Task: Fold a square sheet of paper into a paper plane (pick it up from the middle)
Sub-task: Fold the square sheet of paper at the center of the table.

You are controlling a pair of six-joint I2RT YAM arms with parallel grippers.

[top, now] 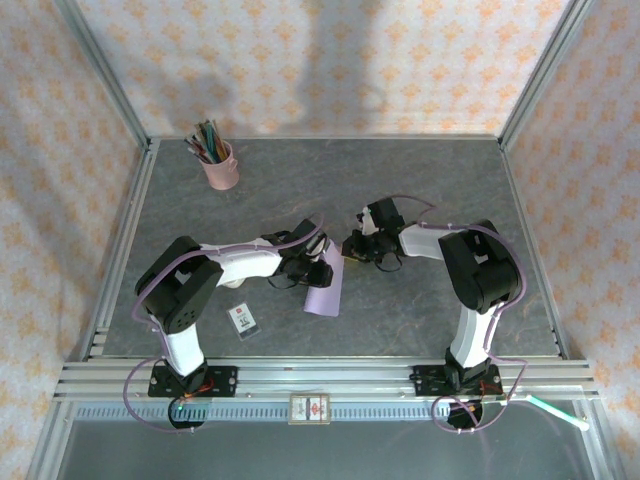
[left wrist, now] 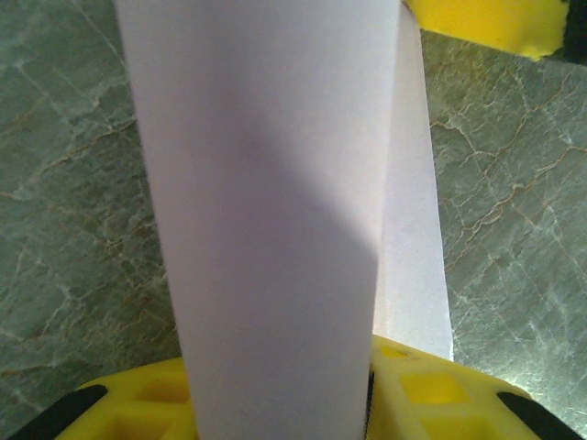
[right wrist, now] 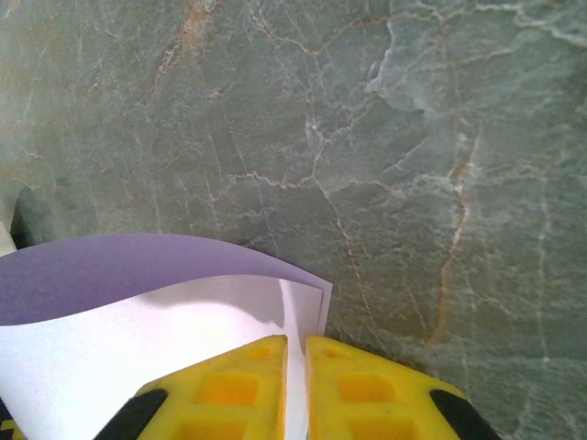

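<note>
Closest in, from the left wrist: left end effector (left wrist: pixel 280 408), a yellow finger on either side of the lavender sheet of paper (left wrist: pixel 275 229), clamped on it. The sheet runs straight away from the fingers as a long curled band, one layer bowed over another, with a paler flap showing along its right side. The grey, stone-veined table (left wrist: pixel 73 229) lies beneath. At the band's far end, in the top right corner, a yellow finger (left wrist: pixel 486 23) of the other arm sits just beside the paper's edge. From the right wrist: right end effector (right wrist: pixel 295 367), fingers almost together, a sliver of pale paper in the slit between them, still slightly open over the sheet close to a corner. From there the sheet spreads left, its pale face nearest the fingers and a lavender layer arching up behind it. From overhead: both arms reach inward and meet near the middle of the table, the end effectors close together. The sheet hangs as a slanted strip from the left one toward the near edge. I cannot tell whether its lower end rests on the table or hangs just over it. A small white card (top: pixel 243 319) with dark print lies flat to the left of the strip, near the left arm's elbow and apart from the paper. A pink cup (top: pixel 221 168) holding pens (top: pixel 205 138) stands at the far left, well apart from everything else.
</note>
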